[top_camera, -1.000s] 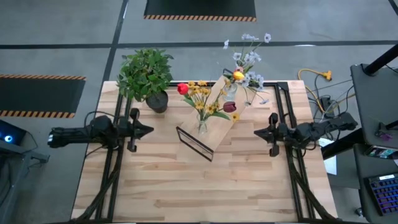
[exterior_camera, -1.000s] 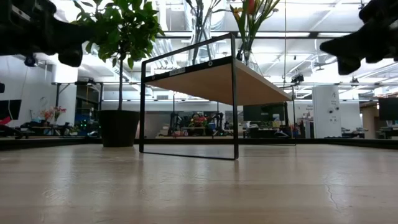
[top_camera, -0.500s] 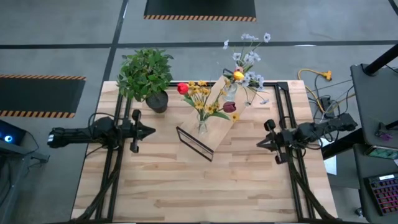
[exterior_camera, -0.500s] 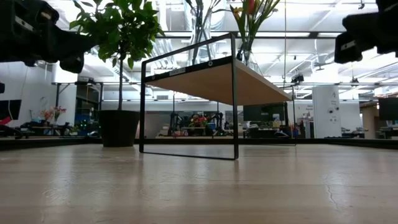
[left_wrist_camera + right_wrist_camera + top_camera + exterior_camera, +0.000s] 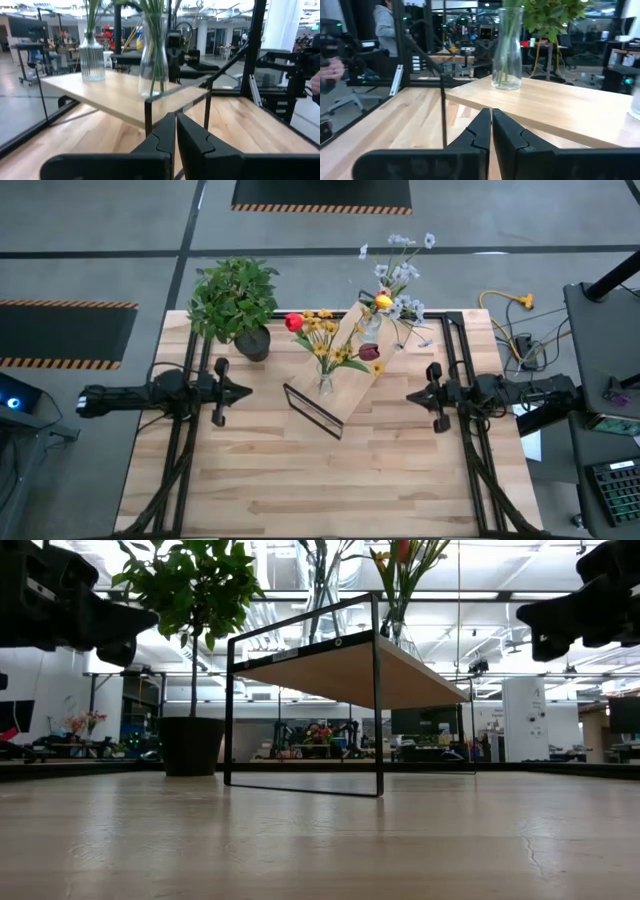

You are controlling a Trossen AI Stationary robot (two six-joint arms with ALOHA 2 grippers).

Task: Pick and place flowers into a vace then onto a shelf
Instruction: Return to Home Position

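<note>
Your flowers [image 5: 322, 330] stand in two clear glass vases [image 5: 152, 55] on the pale wood shelf [image 5: 347, 388]: red, yellow and maroon blossoms in one, orange and white-bluish in the other. Your left jaws and right jaws flank the shelf, each pressed together.

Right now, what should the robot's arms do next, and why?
Probably just ease down to rest. Both vases of flowers stand on the shelf, and the left tool and right tool are shut, empty, and hang clear on either side, so nothing seems left to pick up.
</note>
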